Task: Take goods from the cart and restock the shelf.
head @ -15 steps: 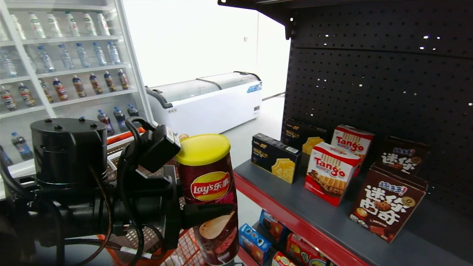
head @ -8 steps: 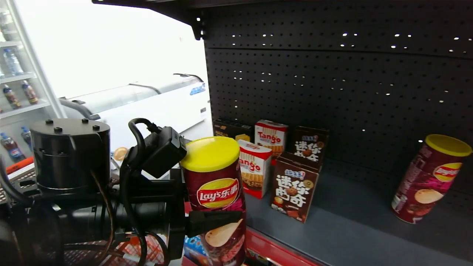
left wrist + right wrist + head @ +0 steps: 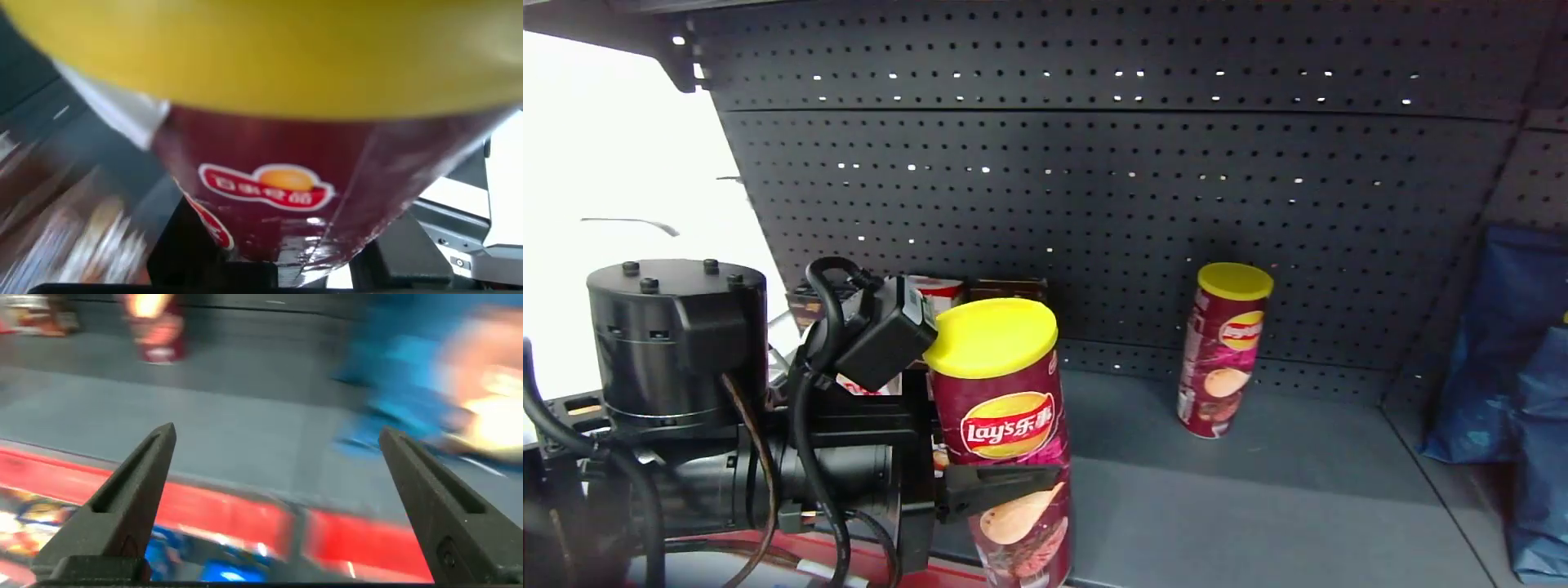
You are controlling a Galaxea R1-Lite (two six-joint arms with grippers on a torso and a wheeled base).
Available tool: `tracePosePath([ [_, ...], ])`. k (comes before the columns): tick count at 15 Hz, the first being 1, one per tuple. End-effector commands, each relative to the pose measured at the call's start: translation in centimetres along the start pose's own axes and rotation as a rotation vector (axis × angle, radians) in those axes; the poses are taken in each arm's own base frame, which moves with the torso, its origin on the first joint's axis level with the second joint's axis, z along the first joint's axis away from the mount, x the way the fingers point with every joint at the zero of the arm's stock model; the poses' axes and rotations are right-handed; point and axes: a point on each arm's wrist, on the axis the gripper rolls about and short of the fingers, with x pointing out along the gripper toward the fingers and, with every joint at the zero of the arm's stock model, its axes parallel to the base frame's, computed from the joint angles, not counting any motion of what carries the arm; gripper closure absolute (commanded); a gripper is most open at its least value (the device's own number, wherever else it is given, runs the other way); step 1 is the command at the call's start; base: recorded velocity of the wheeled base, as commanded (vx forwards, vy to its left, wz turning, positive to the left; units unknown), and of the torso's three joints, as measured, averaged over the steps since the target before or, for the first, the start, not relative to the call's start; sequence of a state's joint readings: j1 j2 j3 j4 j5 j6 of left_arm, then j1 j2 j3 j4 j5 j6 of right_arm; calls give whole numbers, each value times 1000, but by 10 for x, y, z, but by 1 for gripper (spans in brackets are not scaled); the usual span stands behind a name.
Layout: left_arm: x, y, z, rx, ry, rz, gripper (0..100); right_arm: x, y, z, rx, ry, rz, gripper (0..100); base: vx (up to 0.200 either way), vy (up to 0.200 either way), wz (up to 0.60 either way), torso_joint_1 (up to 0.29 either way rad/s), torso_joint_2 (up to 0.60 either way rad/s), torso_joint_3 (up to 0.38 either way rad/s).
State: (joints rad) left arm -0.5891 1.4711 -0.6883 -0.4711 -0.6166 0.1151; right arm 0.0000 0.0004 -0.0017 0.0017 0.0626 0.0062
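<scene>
My left gripper (image 3: 1005, 482) is shut on a maroon chips can (image 3: 1009, 441) with a yellow lid, held upright before the front edge of the grey shelf (image 3: 1258, 498). The left wrist view looks down on that can (image 3: 278, 188) from close above. A second, identical chips can (image 3: 1223, 349) stands upright farther back on the shelf, near the black pegboard. My right gripper (image 3: 286, 506) is open with nothing between its fingers, hovering over the shelf's red front edge (image 3: 245, 518). The standing can (image 3: 159, 331) appears blurred far off in that view.
Blue snack bags (image 3: 1515, 392) fill the shelf's right end. Snack boxes (image 3: 931, 290) sit at the left, mostly hidden behind my left arm. The black pegboard (image 3: 1094, 188) backs the shelf. Bare shelf floor lies between the standing can and the blue bags.
The head camera has swung right: the fridge slid out of view, the freezer and snack boxes slid to the left and the blue bags came in. The left gripper keeps the can in the same hold.
</scene>
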Motion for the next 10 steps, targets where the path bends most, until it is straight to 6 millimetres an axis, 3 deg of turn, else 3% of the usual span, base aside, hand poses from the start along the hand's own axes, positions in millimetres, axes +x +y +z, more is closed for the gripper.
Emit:
tracePosePath([
  [1, 0, 0, 0, -1, 1, 1, 100, 0, 0, 0, 0, 0, 0, 0, 0, 0, -600, 2, 2, -2],
  [3, 0, 0, -2, -4, 5, 2, 100, 0, 0, 0, 2, 1, 0, 0, 0, 0, -600, 0, 2, 2],
  [10, -2, 3, -2, -7, 4, 20, 100, 0, 0, 0, 0, 0, 0, 0, 0, 0, 0, 0, 0, 0],
])
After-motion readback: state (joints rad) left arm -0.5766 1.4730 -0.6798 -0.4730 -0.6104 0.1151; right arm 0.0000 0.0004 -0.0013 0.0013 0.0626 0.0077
